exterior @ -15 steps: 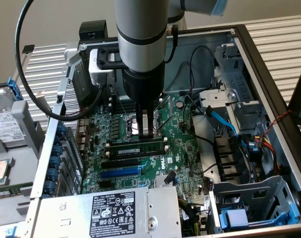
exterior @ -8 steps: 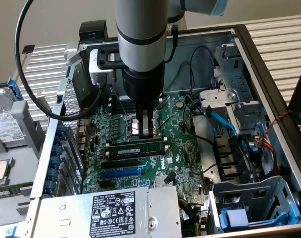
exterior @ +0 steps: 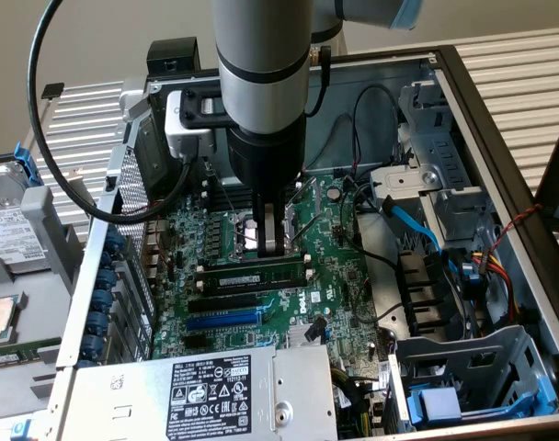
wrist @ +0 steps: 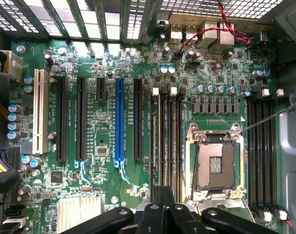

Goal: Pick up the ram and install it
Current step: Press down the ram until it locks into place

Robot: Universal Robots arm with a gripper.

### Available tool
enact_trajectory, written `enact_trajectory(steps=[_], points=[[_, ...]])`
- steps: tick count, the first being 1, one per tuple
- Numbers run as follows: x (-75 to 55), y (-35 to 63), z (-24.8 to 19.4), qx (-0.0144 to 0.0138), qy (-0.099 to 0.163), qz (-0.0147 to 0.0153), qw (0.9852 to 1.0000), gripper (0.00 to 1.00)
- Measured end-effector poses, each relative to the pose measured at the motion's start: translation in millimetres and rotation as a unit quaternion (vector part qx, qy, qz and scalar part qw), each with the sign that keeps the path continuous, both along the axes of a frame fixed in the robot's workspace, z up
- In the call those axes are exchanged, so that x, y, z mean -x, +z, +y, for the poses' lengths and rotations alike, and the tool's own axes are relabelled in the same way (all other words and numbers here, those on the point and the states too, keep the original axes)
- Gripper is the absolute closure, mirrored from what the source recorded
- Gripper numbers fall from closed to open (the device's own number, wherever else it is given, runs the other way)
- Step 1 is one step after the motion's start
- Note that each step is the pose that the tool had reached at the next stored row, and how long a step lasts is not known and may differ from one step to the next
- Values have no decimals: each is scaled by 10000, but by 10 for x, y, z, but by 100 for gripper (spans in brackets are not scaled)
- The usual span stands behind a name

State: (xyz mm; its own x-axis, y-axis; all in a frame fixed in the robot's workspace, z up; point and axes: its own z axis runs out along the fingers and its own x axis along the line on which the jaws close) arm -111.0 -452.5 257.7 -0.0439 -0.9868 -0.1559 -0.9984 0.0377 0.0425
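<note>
Lowered into the open computer case (exterior: 463, 110) at the board's centre, gripper (exterior: 272, 246) closed and pressing at the top edge of the ram (exterior: 261, 277), apparently to hold it square for seating. Ram lying lengthwise along a black memory slot (exterior: 222, 300), just at 6 o'clock of the bare processor socket (wrist: 217, 163). Blue slot (exterior: 217, 321) vacant.

Plain wall, slatted counter

A beige wall (exterior: 105, 37) stands behind; the pale ribbed counter (exterior: 523, 69) shows at the far corners, evenly lit.
</note>
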Motion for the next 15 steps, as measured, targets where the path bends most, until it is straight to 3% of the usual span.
enact_trajectory(steps=[8,15], points=[[10,-28,1,1,0,0,10000,89],[36,-129,28,0,0,-2,10000,89]])
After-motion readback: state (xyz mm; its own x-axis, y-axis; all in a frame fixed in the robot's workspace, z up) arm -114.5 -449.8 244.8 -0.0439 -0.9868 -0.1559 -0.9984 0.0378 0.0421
